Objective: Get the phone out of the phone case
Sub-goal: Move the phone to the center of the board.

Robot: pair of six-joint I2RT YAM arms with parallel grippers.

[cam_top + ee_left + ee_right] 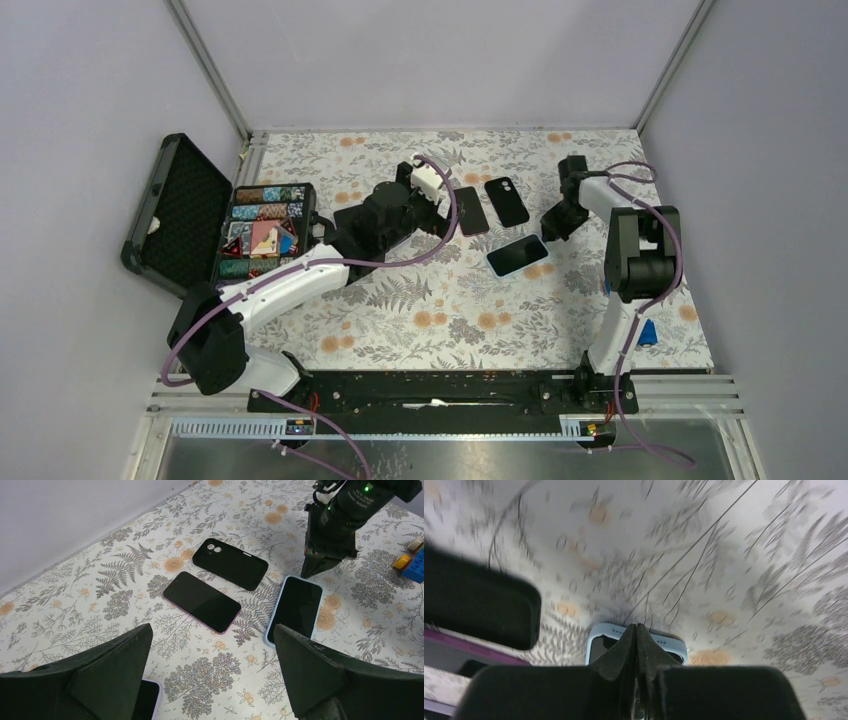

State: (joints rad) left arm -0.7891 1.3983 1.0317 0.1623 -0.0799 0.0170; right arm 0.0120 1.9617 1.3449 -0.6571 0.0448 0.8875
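A phone in a light blue case (518, 255) lies screen up on the flowered table; the left wrist view shows this phone (295, 609) too. My right gripper (552, 228) is shut, its tips (636, 630) pressed together right over the short far end of the blue case (670, 643); whether they touch it I cannot tell. An empty black case (231, 563) and a bare phone with a pink edge (202, 601) lie beside it. My left gripper (211, 630) hovers open above the cloth short of these phones, nothing between its fingers (115, 670).
A fourth phone in a lilac case (150, 700) peeks out under my left finger. An open black toolbox (265, 230) with colourful pieces stands at the left. Blue and yellow blocks (412, 562) lie near the right arm. Walls close in the table's sides and back.
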